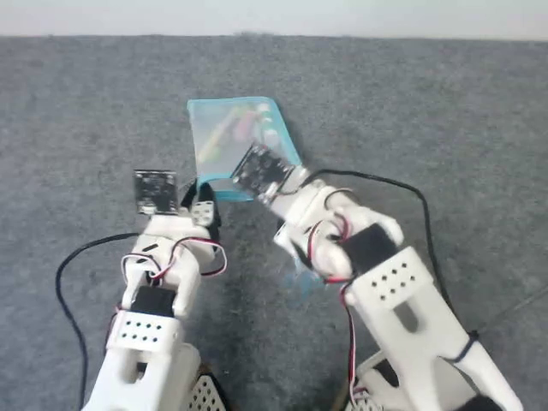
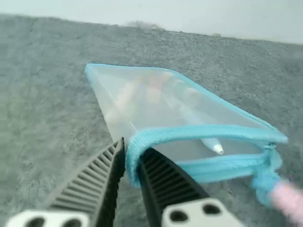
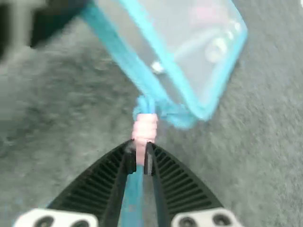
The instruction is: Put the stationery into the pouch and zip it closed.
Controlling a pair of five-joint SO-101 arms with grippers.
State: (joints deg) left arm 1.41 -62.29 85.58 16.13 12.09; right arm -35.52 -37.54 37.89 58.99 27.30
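Pinches pink zip pull [image 3: 144, 125] in right gripper [image 3: 140, 149]; clamps pouch [image 2: 156, 109] corner in left gripper [image 2: 130, 151]. With zip [image 2: 203, 132] lying 9-to-3 o'clock between.

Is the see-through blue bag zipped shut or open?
Open. The clear, blue-edged pouch shows its two zip edges gaping apart, a white pen tip between them.

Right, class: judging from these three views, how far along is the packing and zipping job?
Done: the stationery lies inside the pouch. In hand: the left gripper pinches the pouch's corner at the mouth, and the right gripper grips the pink zip pull. Left: the mouth gapes in the left wrist view, so the zip has yet to be drawn shut.
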